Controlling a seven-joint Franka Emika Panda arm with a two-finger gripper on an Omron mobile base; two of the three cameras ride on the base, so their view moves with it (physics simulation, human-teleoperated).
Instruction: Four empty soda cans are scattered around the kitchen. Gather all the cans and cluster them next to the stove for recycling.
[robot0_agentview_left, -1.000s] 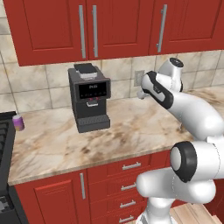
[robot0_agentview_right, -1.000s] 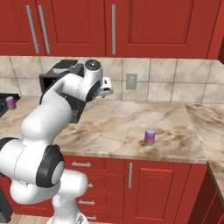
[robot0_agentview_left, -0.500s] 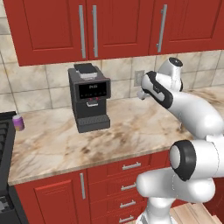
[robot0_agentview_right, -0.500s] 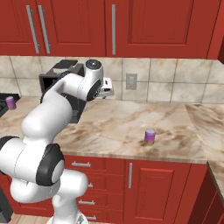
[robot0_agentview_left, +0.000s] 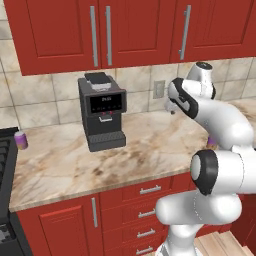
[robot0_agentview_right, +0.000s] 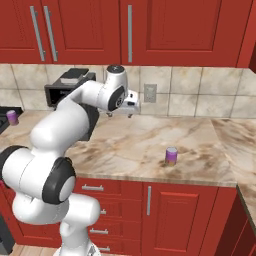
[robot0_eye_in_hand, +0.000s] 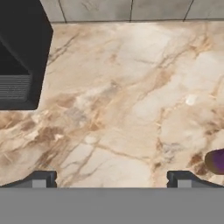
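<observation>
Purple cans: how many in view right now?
2. One purple can stands on the counter to the right of the arm, near the front edge. The other purple can sits at the counter's far left end, beside the stove. More may be hidden.

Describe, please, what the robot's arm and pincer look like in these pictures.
The arm is glossy white with rounded links and dark grey to black joint caps. The pincer is a small white block with a dark underside; in the hand view its two fingertips are small, dark and blocky. No cables are visible.
</observation>
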